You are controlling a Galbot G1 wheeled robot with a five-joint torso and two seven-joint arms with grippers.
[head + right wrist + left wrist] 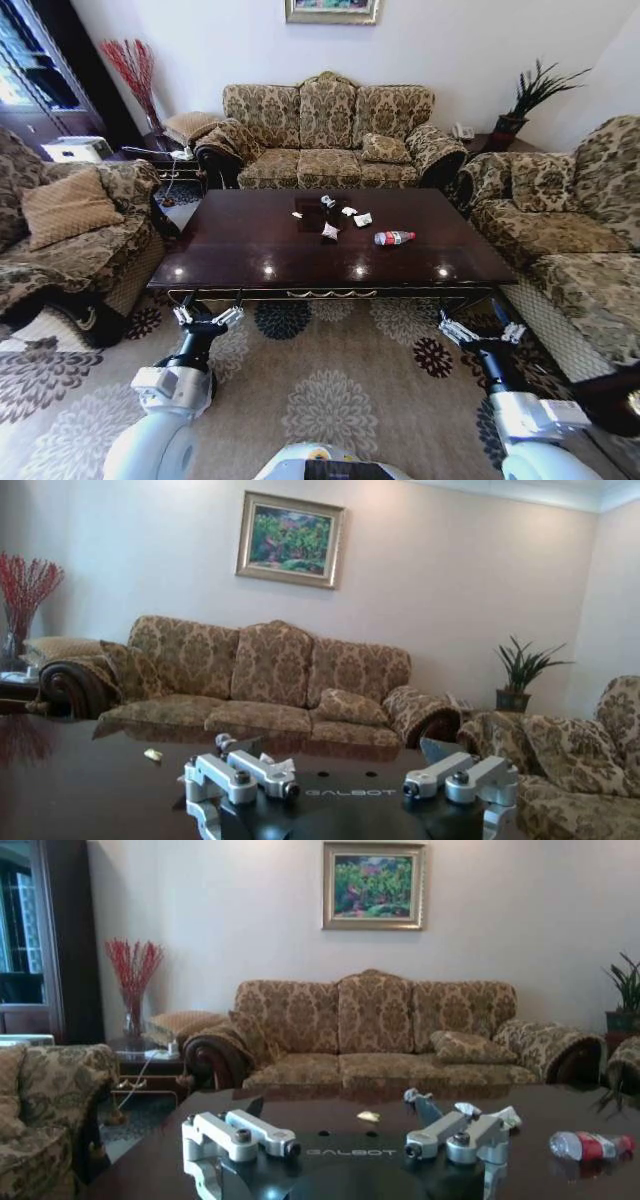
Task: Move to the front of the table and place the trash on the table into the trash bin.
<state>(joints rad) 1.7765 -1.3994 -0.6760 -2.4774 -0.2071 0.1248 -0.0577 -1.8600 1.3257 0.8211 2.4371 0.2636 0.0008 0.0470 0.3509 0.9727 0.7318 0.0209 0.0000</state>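
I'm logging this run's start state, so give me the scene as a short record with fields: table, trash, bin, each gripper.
table: dark glossy table directly ahead of the robot, sofas on three sides
trash: white paper scraps near the table's middle; plastic bottle with red label lying on its side, to their right
trash bin: cannot be located
left gripper: open, low in front of the table's near edge, holding nothing
right gripper: open, low in front of the near edge, holding nothing
progress: no trash picked up yet

Left gripper [208, 318] and right gripper [478, 331] both reach forward (fingers spread wide), arms low.
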